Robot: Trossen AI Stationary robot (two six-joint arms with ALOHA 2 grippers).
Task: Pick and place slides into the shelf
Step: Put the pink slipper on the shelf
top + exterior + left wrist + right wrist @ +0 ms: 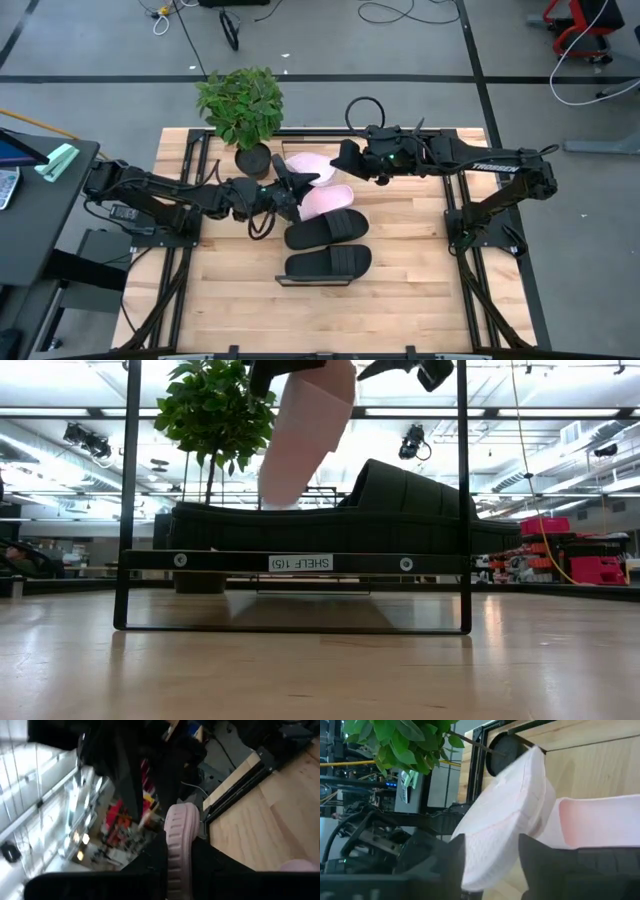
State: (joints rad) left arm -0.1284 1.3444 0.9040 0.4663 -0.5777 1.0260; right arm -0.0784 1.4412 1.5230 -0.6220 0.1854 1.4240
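The shelf (290, 563) stands nearest the low camera, its black frame on the table (400, 300). A black slide (400, 510) lies on the shelf. From the left, the left gripper (283, 190) reaches to the table's middle, its fingers closed on the edge of a raised pink slide (305, 168), which tilts steeply in the air. Beside it a second pink slide (327, 202) lies flat, touching a black one (327, 231); another black slide (325, 264) lies nearer the front edge. The right gripper (352, 160) sits at the raised slide's other side, fingers apparently parted around it, though the view there is cramped. A plant (242, 100) stands behind.
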